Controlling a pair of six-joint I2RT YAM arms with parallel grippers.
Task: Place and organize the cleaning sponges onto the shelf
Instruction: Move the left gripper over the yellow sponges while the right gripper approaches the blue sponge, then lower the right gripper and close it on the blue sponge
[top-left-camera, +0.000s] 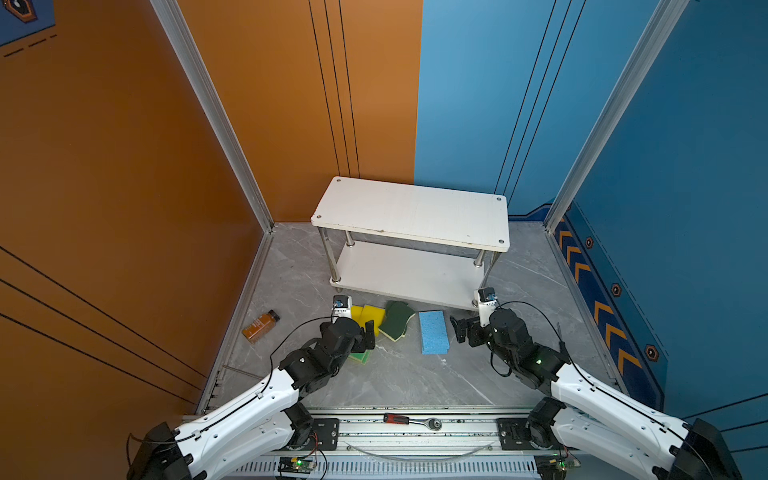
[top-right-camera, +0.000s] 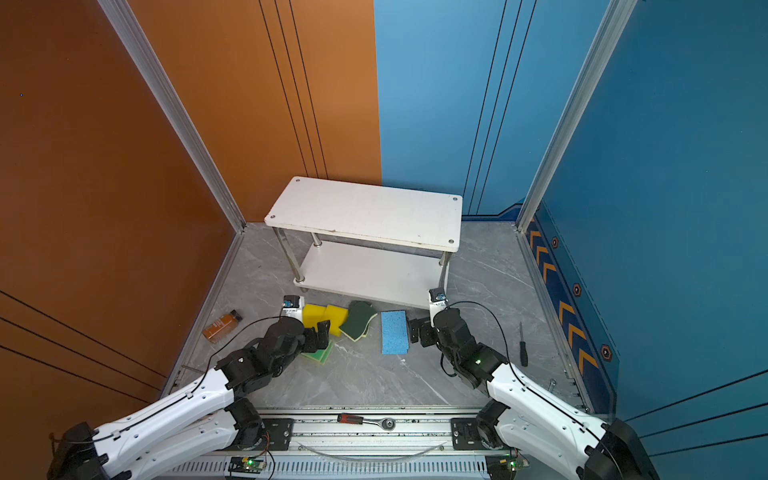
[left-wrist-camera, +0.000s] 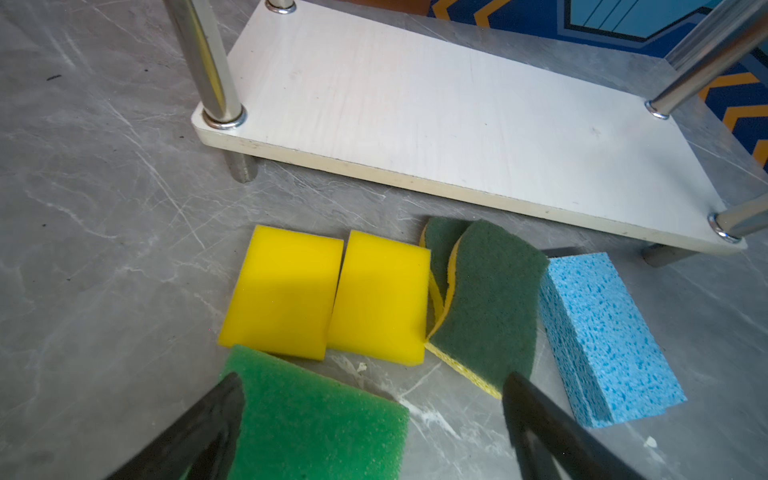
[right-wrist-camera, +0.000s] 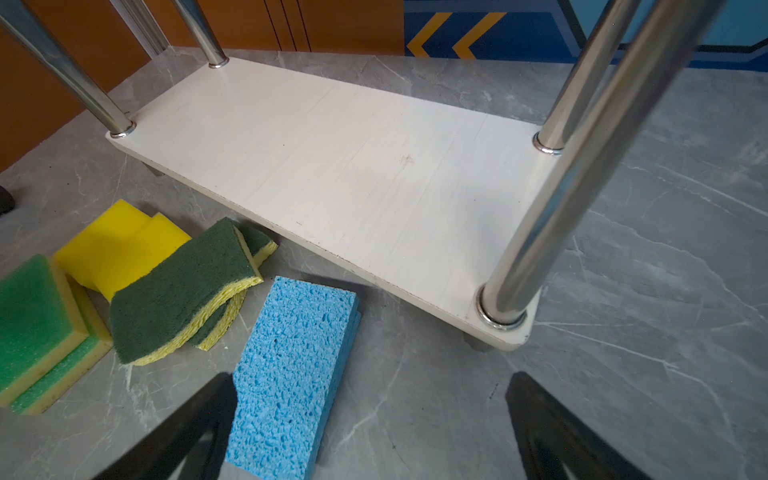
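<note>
My left claw (left-wrist-camera: 374, 399) stands spread to its full width and grips nothing. It hangs over the upper light-green sponge (left-wrist-camera: 316, 415), which rests on a second light-green sponge (right-wrist-camera: 62, 374). Whether a finger touches it, I cannot tell.

My right claw (right-wrist-camera: 370, 386) is likewise spread wide and empty, just beside the blue sponges (right-wrist-camera: 291, 374), which appear stacked as a pair.

All the sponges lie on the grey floor (top-left-camera: 395, 374), in front of the shelf (top-left-camera: 411, 216) and near its lower board (left-wrist-camera: 457, 124). From my left the row runs:
- two yellow blocks (left-wrist-camera: 286, 291), side by side and touching
- two dark-green wavy sponges (left-wrist-camera: 494, 299), one overlapping the other
- the blue pair

The light-green stack sits nearer to me than the yellow blocks. A brown bottle (top-left-camera: 261, 326) lies on its side, well to the left.
</note>
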